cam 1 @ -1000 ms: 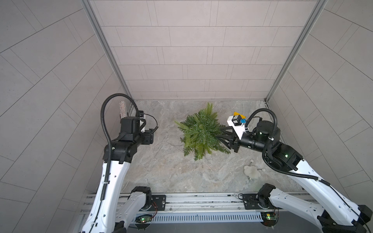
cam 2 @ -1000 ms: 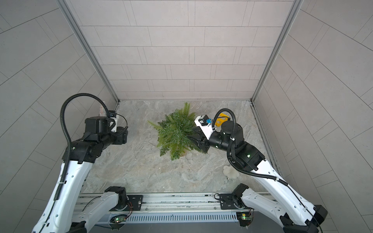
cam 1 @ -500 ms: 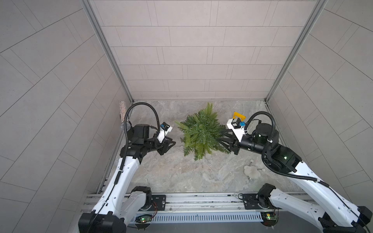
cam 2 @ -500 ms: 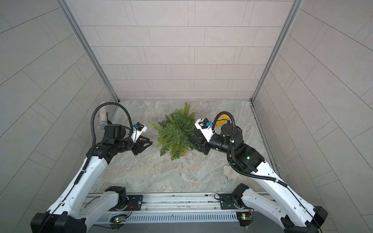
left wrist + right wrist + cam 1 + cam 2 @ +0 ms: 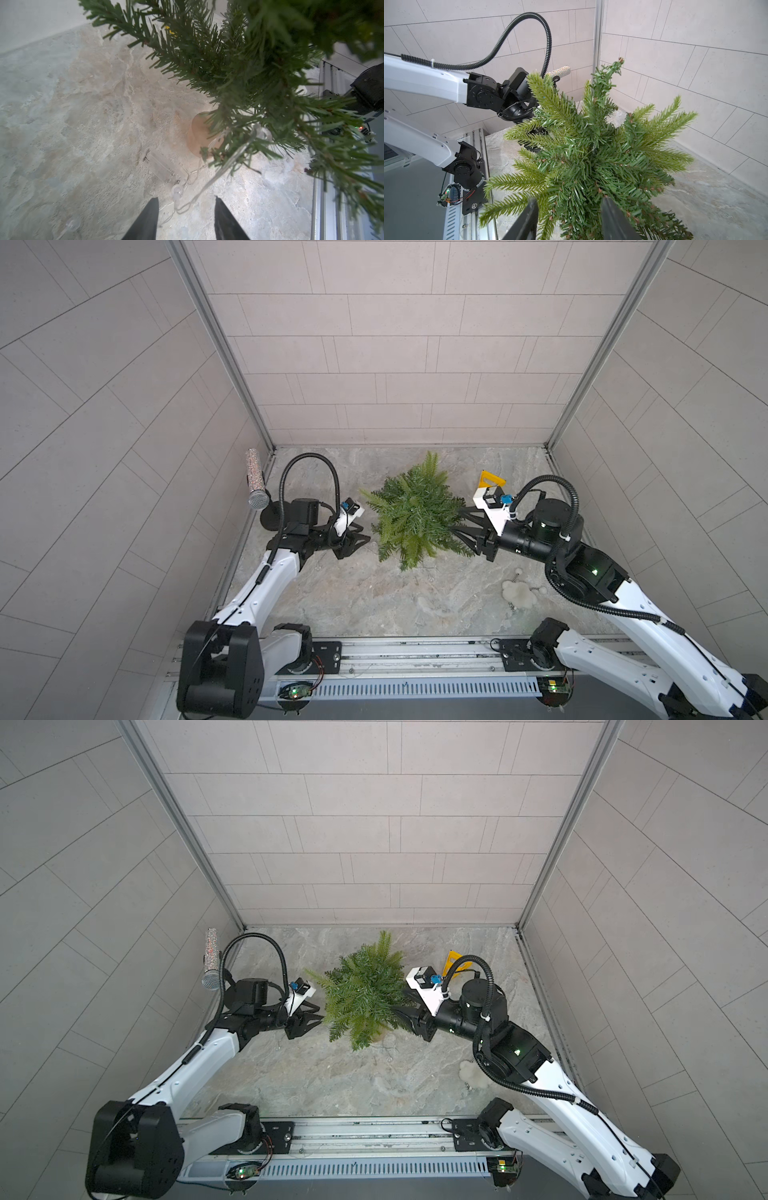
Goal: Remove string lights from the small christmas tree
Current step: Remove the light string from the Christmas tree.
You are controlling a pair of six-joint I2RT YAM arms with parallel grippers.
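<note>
Just ahead of the left claw [image 5: 358,541], whose jaws stand apart, the small tree [image 5: 415,510] stands on the marbled surface [image 5: 374,605]. Its nearest branch tips are close to the claw's fingertips but clear of them in both top views. In the left wrist view the string of lights [image 5: 211,184] hangs from the lower branches and runs down into the gap between that claw's two fingers. One round bulb [image 5: 177,190] sits just beyond the tips; whether the wire touches either finger cannot be told. A little farther beyond the tips lie a clear battery box [image 5: 162,166] and the tree's wooden foot [image 5: 197,137]. The right claw [image 5: 458,522] reaches into the opposite side of the tree. Its jaws stand apart with low branches filling the gap between them, and whether they squeeze those branches cannot be told. Behind the right claw's wrist lies a yellow triangle [image 5: 490,479], and beside its arm on the surface lies a fluffy white pom-pom [image 5: 515,593]. Behind the left claw a glittery microphone [image 5: 255,483] stands close to the wall.
</note>
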